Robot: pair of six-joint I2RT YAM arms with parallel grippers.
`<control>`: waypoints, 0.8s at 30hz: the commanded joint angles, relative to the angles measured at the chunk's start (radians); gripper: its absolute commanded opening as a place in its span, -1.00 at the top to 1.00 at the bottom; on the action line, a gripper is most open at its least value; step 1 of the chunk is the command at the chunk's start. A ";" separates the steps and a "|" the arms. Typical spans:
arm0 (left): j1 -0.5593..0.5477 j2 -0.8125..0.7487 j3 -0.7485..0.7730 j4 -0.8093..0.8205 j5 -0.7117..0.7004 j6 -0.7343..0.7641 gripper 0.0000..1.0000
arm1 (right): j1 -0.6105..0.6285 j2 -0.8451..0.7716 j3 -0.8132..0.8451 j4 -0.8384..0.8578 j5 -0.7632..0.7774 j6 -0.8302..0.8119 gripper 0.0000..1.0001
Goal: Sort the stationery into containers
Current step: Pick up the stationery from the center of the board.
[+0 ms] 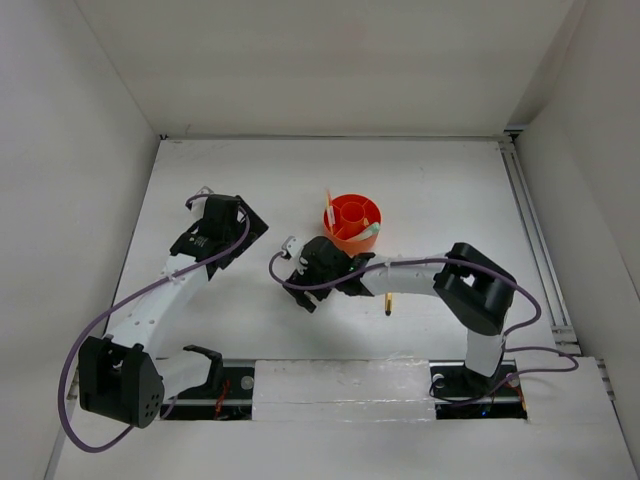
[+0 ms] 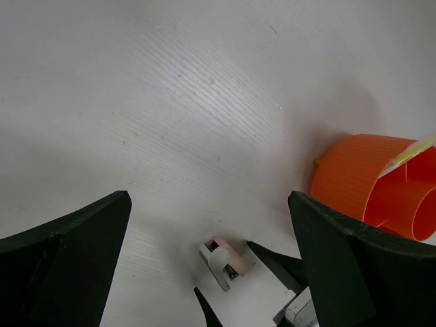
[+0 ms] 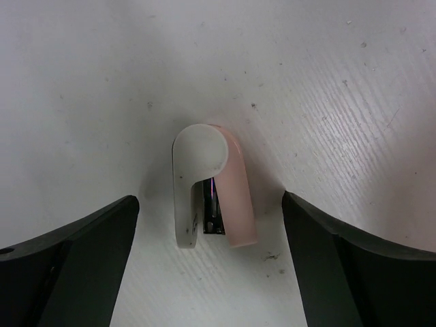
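Nearest the arm bases, a short yellow item with a dark tip (image 1: 388,303) lies on the worktop (image 1: 450,190) just beside the right forearm; too small to identify.

Right gripper (image 3: 210,201): fingers spread wide, holding nothing. The pink-white stapler (image 3: 231,184) lies flat on the worktop between them, touching neither. Its long axis runs along the gripper's line of approach, rounded hinge end away from the wrist and open mouth toward it, so the fingers would close across the narrow width. It sits roughly centred, marginally closer to the left-hand finger in the wrist view. Judgement: a small advance and a squeeze should be enough; no rotation looks necessary.

Left gripper (image 2: 210,197): also spread, empty, over bare worktop further left. The right arm is clearly the nearer one.

Beyond the stapler, to the right gripper's far right, stands the orange organiser (image 1: 352,222), with one pale stick already upright in it.

View notes: the right wrist view gives the stapler's alignment but not the organiser. The left wrist view shows the right fingertips flanking the stapler with the organiser wall near. The top and left wrist views show the compartments.
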 commanded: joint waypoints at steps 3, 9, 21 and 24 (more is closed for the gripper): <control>-0.001 -0.013 0.008 0.020 0.015 0.023 -1.00 | 0.004 -0.008 -0.013 0.006 0.024 0.018 -0.71; -0.001 -0.013 0.008 0.020 0.025 0.023 -1.00 | 0.004 -0.027 -0.042 -0.006 0.058 0.027 -0.32; -0.001 0.016 0.005 0.118 0.191 0.049 -1.00 | 0.004 -0.126 -0.042 0.015 0.174 0.122 1.00; -0.001 -0.002 -0.043 0.212 0.375 0.083 -1.00 | 0.004 -0.218 -0.053 0.038 0.251 0.201 1.00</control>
